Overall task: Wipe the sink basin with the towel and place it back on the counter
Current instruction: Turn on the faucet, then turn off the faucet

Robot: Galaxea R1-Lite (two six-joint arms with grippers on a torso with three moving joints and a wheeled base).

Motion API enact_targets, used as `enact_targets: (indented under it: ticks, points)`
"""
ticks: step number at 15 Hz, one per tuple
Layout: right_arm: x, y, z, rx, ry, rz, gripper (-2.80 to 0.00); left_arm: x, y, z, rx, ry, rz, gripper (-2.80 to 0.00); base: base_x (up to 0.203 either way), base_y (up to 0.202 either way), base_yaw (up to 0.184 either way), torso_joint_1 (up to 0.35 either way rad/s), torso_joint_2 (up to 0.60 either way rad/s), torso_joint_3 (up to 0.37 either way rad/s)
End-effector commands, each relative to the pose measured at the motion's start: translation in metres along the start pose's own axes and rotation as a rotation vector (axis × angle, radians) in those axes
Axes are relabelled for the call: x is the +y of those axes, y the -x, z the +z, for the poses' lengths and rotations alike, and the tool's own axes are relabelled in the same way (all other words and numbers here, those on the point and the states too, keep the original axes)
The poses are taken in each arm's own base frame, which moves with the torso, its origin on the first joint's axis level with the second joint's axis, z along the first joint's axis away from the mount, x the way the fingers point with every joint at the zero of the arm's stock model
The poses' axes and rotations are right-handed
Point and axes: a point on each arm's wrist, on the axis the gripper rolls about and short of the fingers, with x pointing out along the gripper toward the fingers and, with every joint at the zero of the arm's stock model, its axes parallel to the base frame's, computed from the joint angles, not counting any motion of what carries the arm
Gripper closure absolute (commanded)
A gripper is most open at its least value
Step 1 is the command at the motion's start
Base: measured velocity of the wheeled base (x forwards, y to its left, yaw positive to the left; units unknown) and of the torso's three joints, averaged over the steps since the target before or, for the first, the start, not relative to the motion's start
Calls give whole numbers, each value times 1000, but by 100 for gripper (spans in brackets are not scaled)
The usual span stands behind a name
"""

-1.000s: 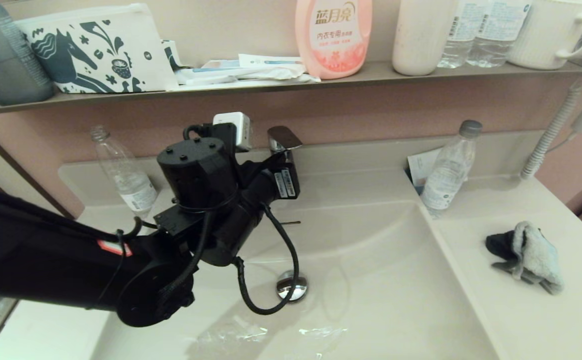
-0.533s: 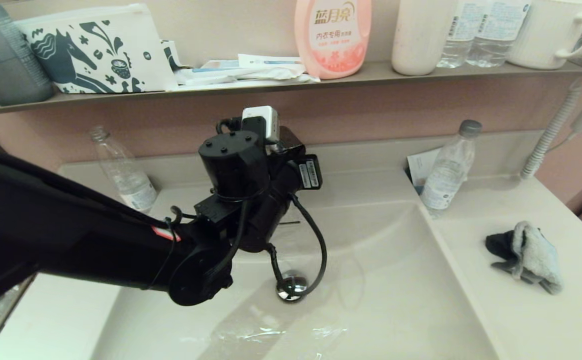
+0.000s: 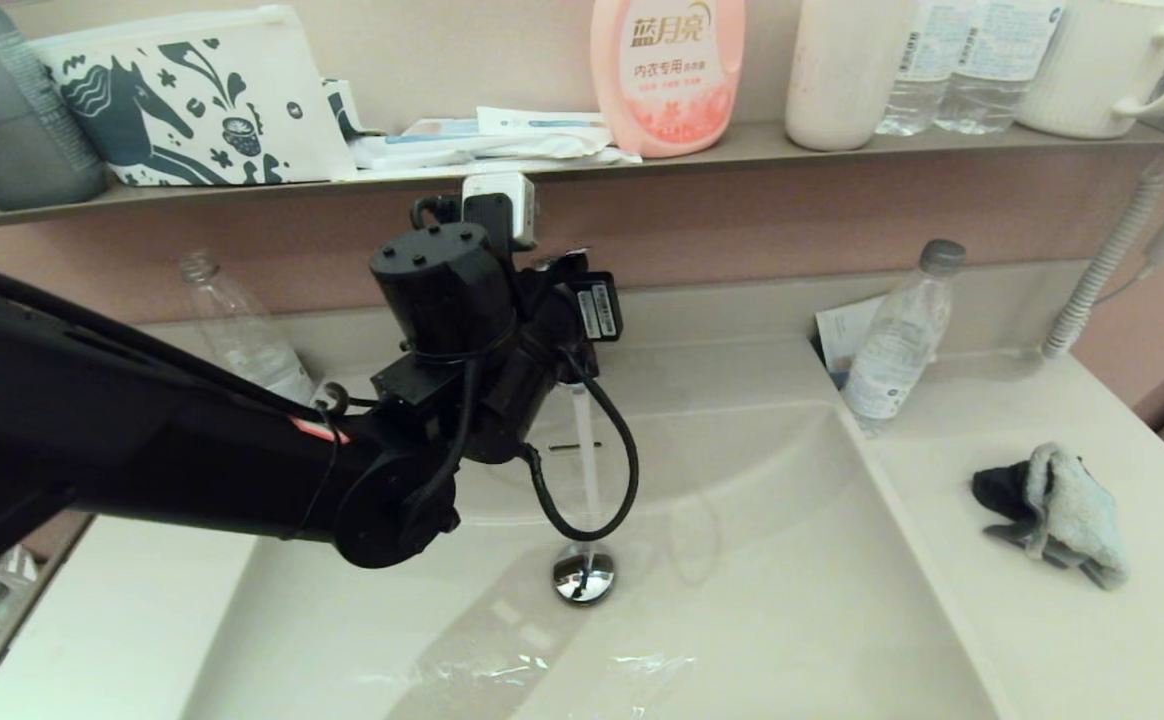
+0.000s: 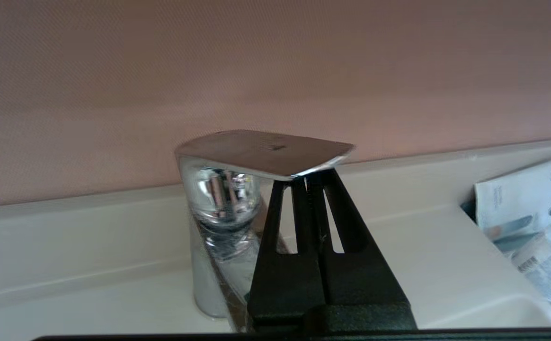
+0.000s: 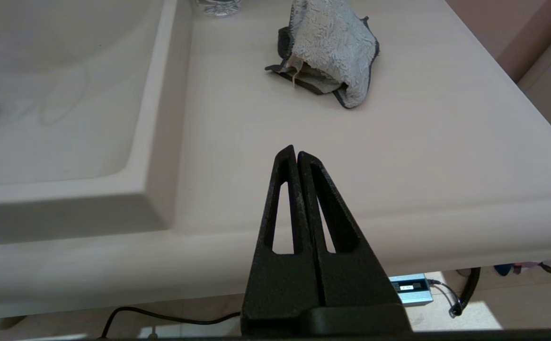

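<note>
The towel, grey fluffy face over dark charcoal, lies crumpled on the counter right of the sink basin. My left gripper is shut, its tips pressed up under the front edge of the chrome faucet lever; in the head view my left wrist hides the faucet. A stream of water falls onto the drain plug. My right gripper is shut and empty over the counter's front edge, well short of the towel.
A clear plastic bottle and a paper packet stand at the basin's back right corner. Another bottle stands back left. The brown shelf above holds a pink detergent bottle, a pouch and cups. A hose hangs far right.
My left gripper moved right to the faucet, then rose under its lever. Water now runs into the basin. The towel has not moved.
</note>
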Motion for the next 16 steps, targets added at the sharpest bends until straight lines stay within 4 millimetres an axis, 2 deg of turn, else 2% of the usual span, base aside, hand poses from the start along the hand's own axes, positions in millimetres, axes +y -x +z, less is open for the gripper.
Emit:
enact_targets:
  ticks: [1,4,8,11,13,16]
  points:
    - [0,0,0,0,0,1,0,1,5,7,-14,8,0,0,0,0,0,0,0,0]
    - [0,0,0,0,0,1,0,1,14,-4,11,-1,-8,0,0,0,0,0,0,0]
    - [0,0,0,0,0,1,0,4,19,6,-25,12,-7,0,0,0,0,0,0,0]
    - [0,0,0,0,0,1,0,7,21,4,-19,-13,-5,0,0,0,0,0,0,0]
    - [0,0,0,0,0,1,0,6,27,15,-39,-3,-14,0,0,0,0,0,0,0]
    - [0,0,0,0,0,1,0,8,37,13,-18,-16,-23,0,0,0,0,0,0,0]
